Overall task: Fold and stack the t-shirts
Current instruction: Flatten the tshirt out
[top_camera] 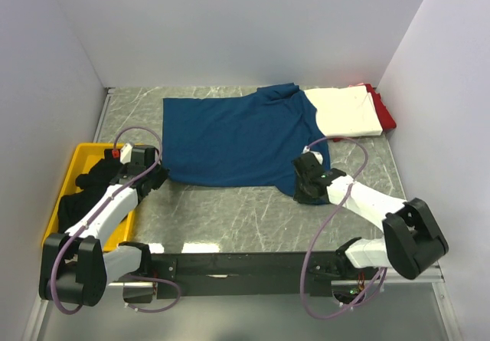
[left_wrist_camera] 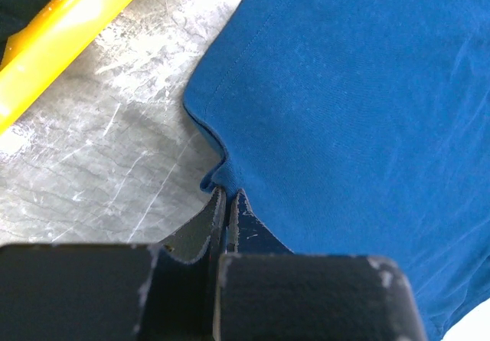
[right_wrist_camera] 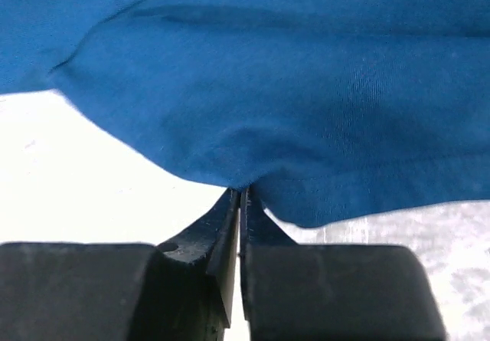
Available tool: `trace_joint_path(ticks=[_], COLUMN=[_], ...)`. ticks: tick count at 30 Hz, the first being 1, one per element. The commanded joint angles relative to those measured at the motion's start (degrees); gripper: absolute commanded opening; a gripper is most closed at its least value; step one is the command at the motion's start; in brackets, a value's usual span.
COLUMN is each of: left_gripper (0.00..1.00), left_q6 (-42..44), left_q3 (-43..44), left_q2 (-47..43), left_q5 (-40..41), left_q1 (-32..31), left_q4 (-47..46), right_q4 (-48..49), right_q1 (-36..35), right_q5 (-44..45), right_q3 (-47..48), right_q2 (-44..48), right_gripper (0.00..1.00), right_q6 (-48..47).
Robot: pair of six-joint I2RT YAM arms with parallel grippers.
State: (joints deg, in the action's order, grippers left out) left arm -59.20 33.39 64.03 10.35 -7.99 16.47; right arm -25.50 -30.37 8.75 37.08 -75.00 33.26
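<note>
Navy-blue t-shirt (top_camera: pixel 237 138) lies flat mid-bench. Wrist views show the left gripper (left_wrist_camera: pixel 228 197) clenched on its near-left corner and the right gripper (right_wrist_camera: pixel 240 194) clenched on its near-right hem. Only the top view shows the white t-shirt (top_camera: pixel 344 111) over the red t-shirt (top_camera: pixel 385 115) at the far-right corner, and the black t-shirts (top_camera: pixel 96 178) in the yellow tray (top_camera: pixel 76 152) at the left edge.

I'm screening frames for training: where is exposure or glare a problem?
Right wrist: the table beside the blue t-shirt is blown out to white. Left wrist: glare on the yellow bin and the table by it. Top external: evenly lit.
</note>
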Motion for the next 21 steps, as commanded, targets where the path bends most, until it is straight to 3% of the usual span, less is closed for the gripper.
trace_joint_path(ticks=[1, 6, 13, 17, 21], left_gripper=[0.00, 0.01, 0.00, 0.00, 0.01], left_q6=[1.5, 2.0, 2.7, 2.9, 3.0], left_q3=[2.4, 2.5, 2.4, 2.5, 2.5], left_q2=[-0.6, -1.0, -0.9, -1.1, -1.3], left_q5=[0.1, 0.2, -0.6, -0.6, -0.4], left_q1=[-0.2, -0.2, -0.2, -0.2, -0.2], left_q4=[-1.2, -0.8, -0.6, -0.6, -0.2], right_q4=[-4.7, -9.5, -11.1, -13.1, -13.0], right_q1=[-0.5, -0.4, 0.6, 0.8, 1.5], right_q5=[-3.6, -10.1, -17.3, -15.6, -11.1], right_q3=[4.7, 7.1, 5.5, 5.5, 4.6], right_q2=[5.4, 10.5, 14.0, 17.5, 23.3], right_gripper=[0.05, 0.02, 0.05, 0.46, 0.54], right_q6=[-2.7, -4.2, -5.2, -3.5, 1.9])
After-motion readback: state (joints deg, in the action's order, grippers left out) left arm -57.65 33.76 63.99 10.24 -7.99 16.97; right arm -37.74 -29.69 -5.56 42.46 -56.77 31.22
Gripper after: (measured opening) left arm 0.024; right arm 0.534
